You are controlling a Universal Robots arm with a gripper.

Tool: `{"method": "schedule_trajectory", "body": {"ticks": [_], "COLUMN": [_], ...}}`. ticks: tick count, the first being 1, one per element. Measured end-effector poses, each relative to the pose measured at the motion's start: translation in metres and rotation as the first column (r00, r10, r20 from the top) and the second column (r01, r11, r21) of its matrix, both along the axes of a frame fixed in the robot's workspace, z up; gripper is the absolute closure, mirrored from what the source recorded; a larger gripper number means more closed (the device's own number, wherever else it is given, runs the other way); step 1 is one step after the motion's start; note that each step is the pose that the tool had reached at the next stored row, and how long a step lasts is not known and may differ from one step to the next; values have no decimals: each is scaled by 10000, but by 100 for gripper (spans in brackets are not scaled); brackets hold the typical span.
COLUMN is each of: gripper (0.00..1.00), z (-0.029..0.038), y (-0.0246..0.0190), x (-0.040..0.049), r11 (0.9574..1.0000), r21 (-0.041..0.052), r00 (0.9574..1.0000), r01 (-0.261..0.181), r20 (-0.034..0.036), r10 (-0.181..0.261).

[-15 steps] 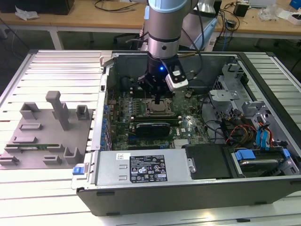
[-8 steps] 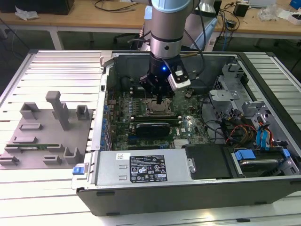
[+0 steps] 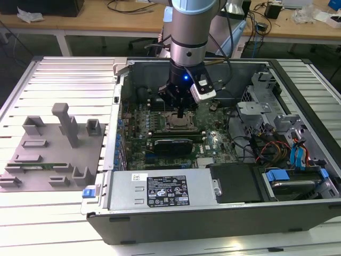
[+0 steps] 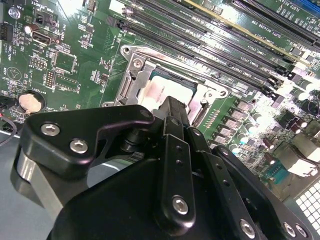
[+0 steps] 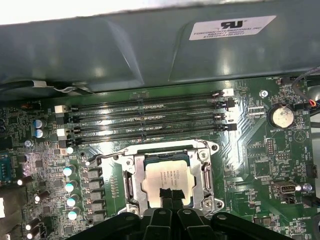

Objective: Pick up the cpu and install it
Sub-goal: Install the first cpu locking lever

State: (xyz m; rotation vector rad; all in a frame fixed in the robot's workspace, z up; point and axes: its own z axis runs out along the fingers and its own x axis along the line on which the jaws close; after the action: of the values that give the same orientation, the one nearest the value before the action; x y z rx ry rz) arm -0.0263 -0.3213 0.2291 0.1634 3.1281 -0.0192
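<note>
The cpu [image 5: 165, 172], a flat square chip with a silver-white top, lies flat inside the metal socket frame [image 5: 131, 185] on the green motherboard [image 5: 255, 165]. In the second wrist view the cpu [image 4: 159, 91] shows partly behind the black fingers. My gripper [image 5: 171, 194] hangs straight over the chip with its two fingertips pressed together and nothing between them. Its tips are at or just above the chip's top; I cannot tell if they touch. In the exterior view my gripper [image 3: 182, 113] reaches down into the open computer case, above the socket frame [image 3: 179, 124].
Black memory slots [image 5: 145, 117] run beside the socket, with the grey case wall [image 5: 150, 50] beyond them. A coin battery [image 5: 281, 116] sits on the board. The power supply [image 3: 160, 189], drive bay cables [image 3: 287, 154] and a grey fixture tray [image 3: 48, 154] surround the area.
</note>
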Motion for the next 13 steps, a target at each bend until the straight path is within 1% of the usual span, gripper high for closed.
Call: {"method": "schedule_trajectory", "body": {"ticks": [3, 4, 7, 13], "gripper": [89, 89, 89, 89], "z": [1, 17, 35, 47], "y": [0, 0, 0, 0], "x": [1, 1, 3, 5], "r11": [10000, 10000, 10000, 10000], "r21": [0, -1, 1, -1], "r00": [10000, 10000, 10000, 10000], "r01": [-1, 0, 0, 0], "r20": [0, -1, 0, -1], "r10": [1, 0, 0, 0]}}
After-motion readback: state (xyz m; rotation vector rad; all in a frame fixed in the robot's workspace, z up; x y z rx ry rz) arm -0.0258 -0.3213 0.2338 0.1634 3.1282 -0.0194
